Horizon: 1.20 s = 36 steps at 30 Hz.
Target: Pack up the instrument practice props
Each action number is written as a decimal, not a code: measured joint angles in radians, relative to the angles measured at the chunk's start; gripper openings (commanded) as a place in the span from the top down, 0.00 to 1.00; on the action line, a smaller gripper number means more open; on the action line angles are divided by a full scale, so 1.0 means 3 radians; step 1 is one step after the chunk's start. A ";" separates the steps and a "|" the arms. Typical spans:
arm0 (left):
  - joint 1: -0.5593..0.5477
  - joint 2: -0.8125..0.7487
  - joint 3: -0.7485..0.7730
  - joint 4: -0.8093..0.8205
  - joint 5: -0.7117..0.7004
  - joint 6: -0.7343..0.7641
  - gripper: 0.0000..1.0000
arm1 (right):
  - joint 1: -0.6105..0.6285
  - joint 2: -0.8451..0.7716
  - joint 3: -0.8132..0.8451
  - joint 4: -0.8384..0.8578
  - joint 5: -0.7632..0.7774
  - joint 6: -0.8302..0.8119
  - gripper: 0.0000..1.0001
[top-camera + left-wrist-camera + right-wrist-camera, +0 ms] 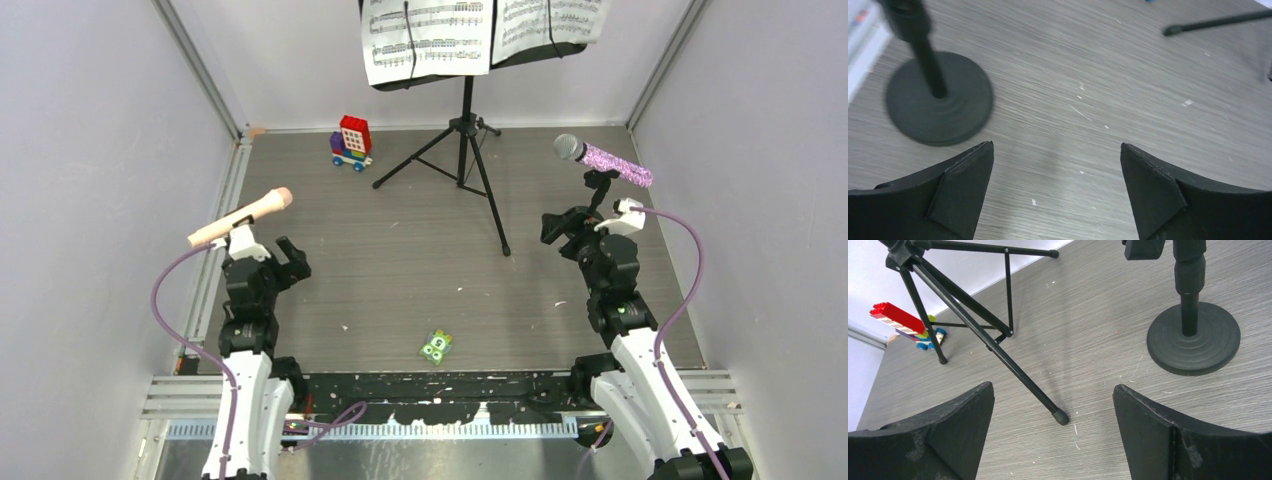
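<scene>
The black music stand (465, 150) rises on tripod legs at the back centre, with white sheet-music pages (430, 35) on its desk. A pink microphone (240, 218) slants up at the left, just behind my left gripper (297, 262). Its round black mount (940, 97) sits left of the open left gripper (1057, 147), which has only floor between its fingers. A purple-glitter microphone (610, 160) rests on the right mount (1193, 337). My right gripper (1053, 387) is open above a tripod foot (1061, 416) and holds nothing.
A red-blue toy brick vehicle (351, 143) stands at the back, left of the tripod. A small green dotted piece (436, 346) lies near the front edge. Grey walls close in both sides, and purple cables loop off each arm.
</scene>
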 measured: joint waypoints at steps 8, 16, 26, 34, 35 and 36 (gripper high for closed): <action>-0.0462 0.0258 0.0000 0.0037 0.0674 -0.0168 0.00 | 0.0013 0.0079 0.0001 0.0031 -0.0011 0.0000 0.07; -0.1876 0.0519 -0.0006 0.0465 0.0649 -0.0314 0.00 | 0.0750 0.0835 0.0079 0.0394 0.0070 -0.0253 0.07; -0.1991 0.0610 0.0510 0.0102 0.0511 -0.0381 0.00 | 0.1261 0.1821 0.0989 0.1216 -0.0008 -0.0776 0.06; -0.1991 0.0010 0.0544 -0.0262 0.0547 -0.0375 0.00 | 0.1261 0.2633 0.1639 0.1840 0.0033 -0.1222 0.11; -0.1991 -0.0103 0.0510 -0.0284 0.0546 -0.0411 0.00 | 0.1260 0.2748 0.1715 0.1904 0.0034 -0.1277 0.13; -0.1991 -0.0200 0.0476 -0.0305 0.0546 -0.0432 0.00 | 0.1253 0.2880 0.1807 0.1965 0.0031 -0.1328 0.14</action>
